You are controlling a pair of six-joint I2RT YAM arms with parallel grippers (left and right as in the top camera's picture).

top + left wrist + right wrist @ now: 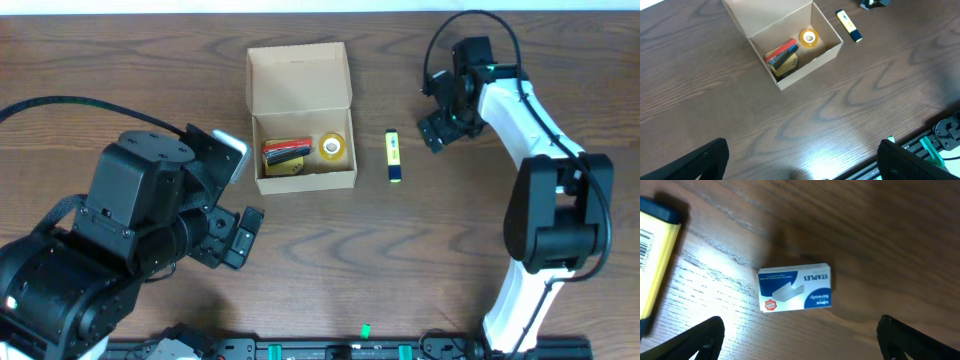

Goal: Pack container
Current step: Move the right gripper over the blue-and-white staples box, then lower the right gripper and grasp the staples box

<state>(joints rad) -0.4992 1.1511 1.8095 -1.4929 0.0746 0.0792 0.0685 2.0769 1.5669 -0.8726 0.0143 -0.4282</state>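
Above staples box [795, 288], right claw [800, 326] spread, pointing down; left claw [802, 149] spread, raised near container [812, 62].

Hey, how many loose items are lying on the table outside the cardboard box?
2. A yellow highlighter lies beside the container, toward the right gripper; a small staples box lies under that gripper, fully visible only in the right wrist view. The arms may hide others.
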